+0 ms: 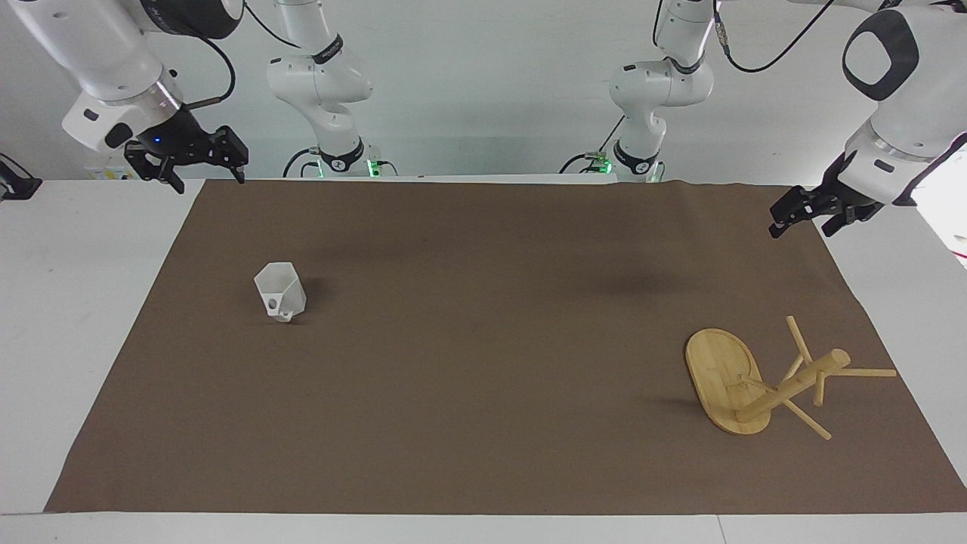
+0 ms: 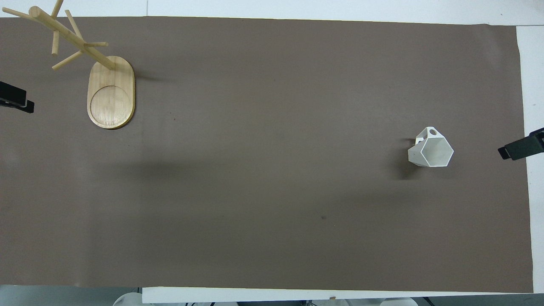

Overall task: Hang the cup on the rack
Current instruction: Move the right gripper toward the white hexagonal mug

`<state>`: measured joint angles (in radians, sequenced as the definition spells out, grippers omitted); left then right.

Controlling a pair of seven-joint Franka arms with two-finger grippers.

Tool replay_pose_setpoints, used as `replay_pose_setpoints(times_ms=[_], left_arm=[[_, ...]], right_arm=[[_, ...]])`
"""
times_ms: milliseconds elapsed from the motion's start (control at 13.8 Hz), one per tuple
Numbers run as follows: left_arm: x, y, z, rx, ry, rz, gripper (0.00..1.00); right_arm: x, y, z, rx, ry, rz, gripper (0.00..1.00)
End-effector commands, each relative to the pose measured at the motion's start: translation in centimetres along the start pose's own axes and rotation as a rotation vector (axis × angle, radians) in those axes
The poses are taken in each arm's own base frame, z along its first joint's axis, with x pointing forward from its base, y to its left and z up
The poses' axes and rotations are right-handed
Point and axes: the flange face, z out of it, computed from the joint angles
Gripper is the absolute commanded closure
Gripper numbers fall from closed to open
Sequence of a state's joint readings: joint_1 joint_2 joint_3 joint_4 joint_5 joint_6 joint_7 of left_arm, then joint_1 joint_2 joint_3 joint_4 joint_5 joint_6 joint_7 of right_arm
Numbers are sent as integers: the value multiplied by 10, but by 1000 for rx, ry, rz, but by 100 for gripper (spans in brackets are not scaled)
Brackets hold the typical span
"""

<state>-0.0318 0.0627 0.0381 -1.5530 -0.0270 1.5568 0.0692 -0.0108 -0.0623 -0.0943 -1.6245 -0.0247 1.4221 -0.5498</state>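
Cup [image 1: 280, 291] upright on mat [image 1: 483, 340], far fr. rack [image 1: 744, 385]; both grippers released, empty.

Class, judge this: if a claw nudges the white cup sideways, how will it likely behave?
The cup probably tips easily: it stands on a narrow bottom under a wide rim. Its flat facets suggest it would not roll far. It looks rigid, likely light.
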Motion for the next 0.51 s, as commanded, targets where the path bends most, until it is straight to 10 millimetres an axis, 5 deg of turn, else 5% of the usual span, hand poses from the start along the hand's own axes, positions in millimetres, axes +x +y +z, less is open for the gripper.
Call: replay_pose_setpoints(times_ms=[0,218,436], left_arm=[[-4,-3,-5,9,-6,-2,0],[-4,-3,-5,9,-6,-2,0],[-4,-3,-5,9,-6,-2,0]], right_arm=[[-8,49,18,67,63,-284,0],[-26,143,72,220,255,-556,0],[-53,221,157,405,502,-694,0]])
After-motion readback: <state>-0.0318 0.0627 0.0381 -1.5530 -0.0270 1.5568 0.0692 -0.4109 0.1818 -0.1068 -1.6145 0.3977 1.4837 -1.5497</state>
